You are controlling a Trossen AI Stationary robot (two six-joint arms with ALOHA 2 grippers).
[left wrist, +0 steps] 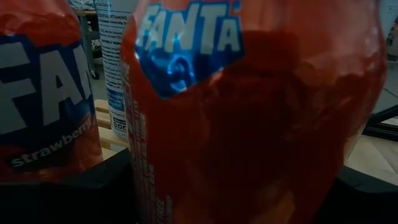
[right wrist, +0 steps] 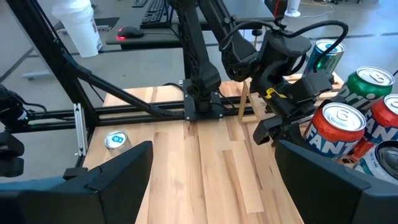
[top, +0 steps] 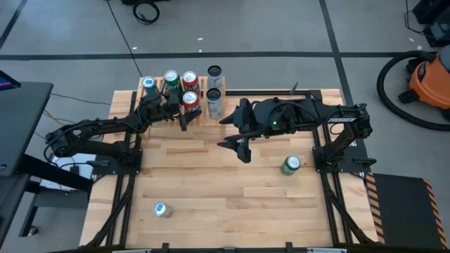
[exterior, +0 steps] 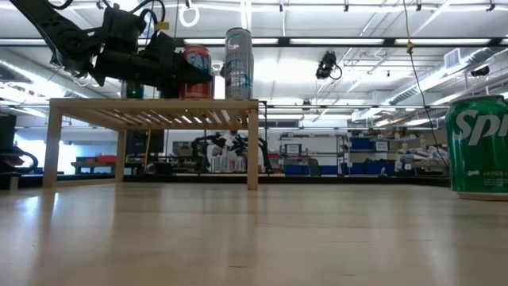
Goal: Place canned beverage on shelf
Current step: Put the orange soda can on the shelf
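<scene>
Can in hand: we see the left gripper (top: 185, 112) clamped on a red Fanta can (top: 189, 99), upright at the shelf's (top: 160, 98) front edge, near the table's (top: 211, 183) far left corner.
Handling: we judge the can stiff but thin-walled, smooth, slippery, fairly heavy if full; best held mid-body.
Crowding: a second Fanta can (top: 189, 79), a green can (top: 171, 78) and a teal can (top: 148, 83) stand on the shelf; two tall slim cans (top: 214, 88) stand at its right end, close by.
In the way: we think withdrawing could knock the neighbours.
Right gripper (top: 235, 133): jaws apart, empty, hovering mid-table.
Waiting: a green Sprite can (top: 290, 165) toward the right edge, a silver can (top: 162, 209) near the front edge.
</scene>
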